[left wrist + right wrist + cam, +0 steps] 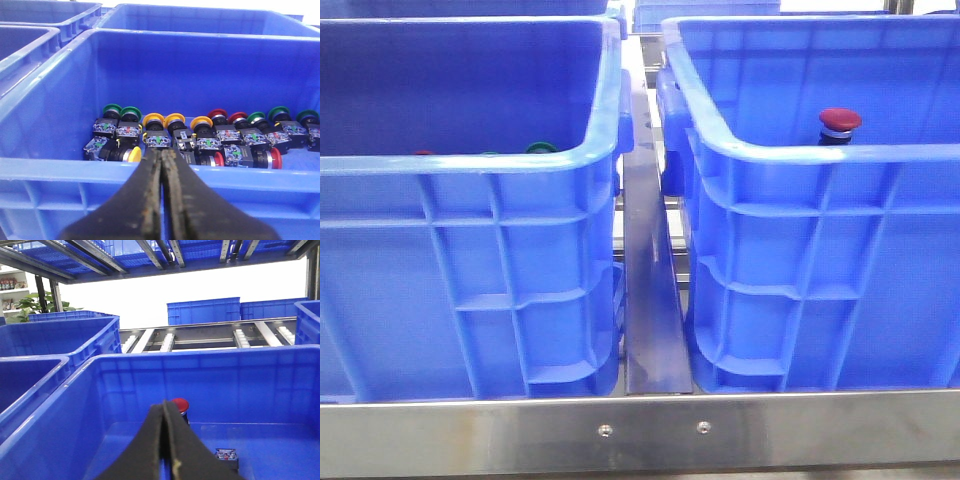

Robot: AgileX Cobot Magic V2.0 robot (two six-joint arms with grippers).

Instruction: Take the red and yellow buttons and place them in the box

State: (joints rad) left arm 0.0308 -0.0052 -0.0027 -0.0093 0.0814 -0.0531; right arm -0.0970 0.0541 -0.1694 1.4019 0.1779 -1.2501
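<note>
Bright blue ribbed box (820, 250); dark red button cap (840, 118); yellow (153, 119), red (217, 113) and green caps (113, 108); black gripper fingers (150, 200).

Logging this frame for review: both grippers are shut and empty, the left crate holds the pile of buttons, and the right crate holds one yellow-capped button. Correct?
Not quite. The button in the right crate has a dark red cap, not yellow, as the front view shows. The rest stands: left gripper and right gripper shut and empty, pile in the left crate.
</note>
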